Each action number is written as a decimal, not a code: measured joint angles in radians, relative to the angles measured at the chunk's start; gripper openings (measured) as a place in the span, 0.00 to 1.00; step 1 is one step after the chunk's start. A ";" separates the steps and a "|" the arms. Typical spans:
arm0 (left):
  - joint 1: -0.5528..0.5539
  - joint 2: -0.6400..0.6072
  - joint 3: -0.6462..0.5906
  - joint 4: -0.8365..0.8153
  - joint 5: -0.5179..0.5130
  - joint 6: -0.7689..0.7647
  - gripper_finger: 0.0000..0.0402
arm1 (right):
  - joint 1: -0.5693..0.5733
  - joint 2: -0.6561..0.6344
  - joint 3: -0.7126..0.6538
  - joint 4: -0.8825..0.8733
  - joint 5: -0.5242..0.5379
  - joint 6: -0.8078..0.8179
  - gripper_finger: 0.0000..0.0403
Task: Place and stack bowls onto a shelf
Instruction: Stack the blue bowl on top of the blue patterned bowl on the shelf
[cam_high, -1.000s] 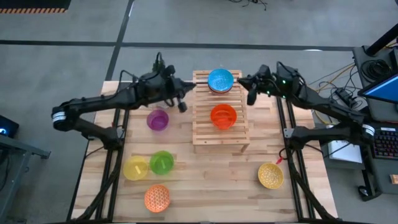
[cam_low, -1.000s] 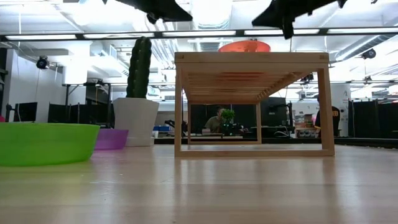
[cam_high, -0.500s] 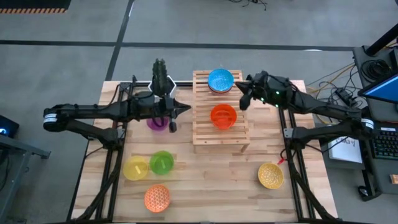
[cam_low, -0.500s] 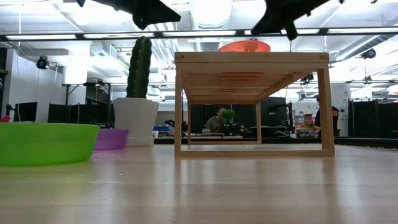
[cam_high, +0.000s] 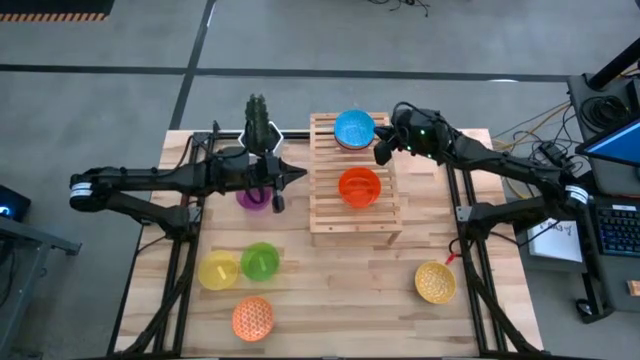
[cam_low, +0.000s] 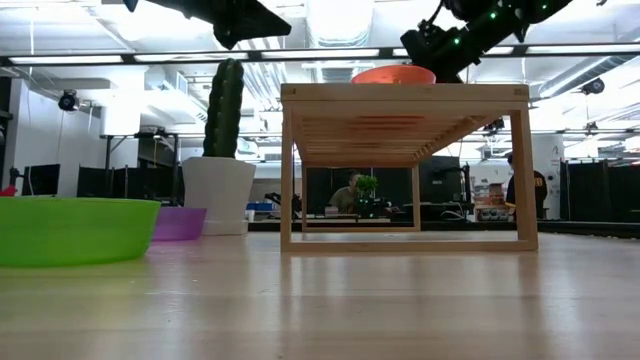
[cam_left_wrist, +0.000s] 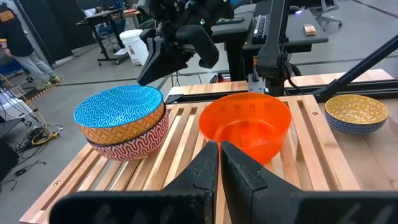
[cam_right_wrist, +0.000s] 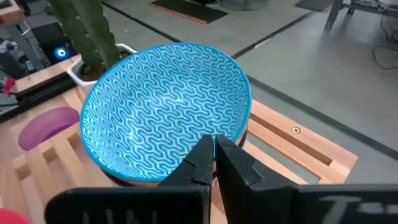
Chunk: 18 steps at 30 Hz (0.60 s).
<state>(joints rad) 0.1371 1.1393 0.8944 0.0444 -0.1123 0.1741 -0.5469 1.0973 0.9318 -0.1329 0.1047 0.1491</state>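
From table height the shelf (cam_low: 404, 165) shows only its underside and legs, so the stack at its far end is hidden and just the rim of the red-orange bowl (cam_low: 393, 74) peeks above the top. The wrist views fill this in: ahead of the left gripper (cam_left_wrist: 219, 148), whose fingers are pressed together on nothing, sits the red-orange bowl on the slats, with the blue patterned bowl (cam_left_wrist: 119, 112) topping a stack beyond and to one side. The right gripper (cam_right_wrist: 213, 144), likewise clenched and empty, hangs right above the near rim of that blue patterned bowl. Overhead, the left gripper hovers over the purple bowl (cam_high: 252, 198), partly covering it, beside the shelf's left edge. The cactus pot (cam_high: 259, 131) stands just behind it. Bare slats lie in front of the red-orange bowl. The green bowl (cam_high: 260, 261), yellow bowl (cam_high: 217, 271), orange lattice bowl (cam_high: 252, 318) and yellow patterned bowl (cam_high: 434, 282) sit on open tabletop, well apart from both jaws.
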 joint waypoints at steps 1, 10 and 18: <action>0.000 0.000 0.000 0.000 0.000 0.001 0.00 | 0.000 0.000 0.000 0.001 0.000 0.000 0.02; 0.002 0.011 0.000 0.047 -0.003 0.046 0.00 | -0.019 -0.035 0.010 0.026 -0.001 -0.008 0.02; 0.065 0.144 0.050 0.249 -0.011 0.207 0.00 | -0.074 0.018 0.062 0.039 -0.061 -0.035 0.02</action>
<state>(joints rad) 0.2021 1.2831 0.9445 0.2934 -0.1232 0.3809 -0.6214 1.1154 0.9940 -0.0944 0.0438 0.1139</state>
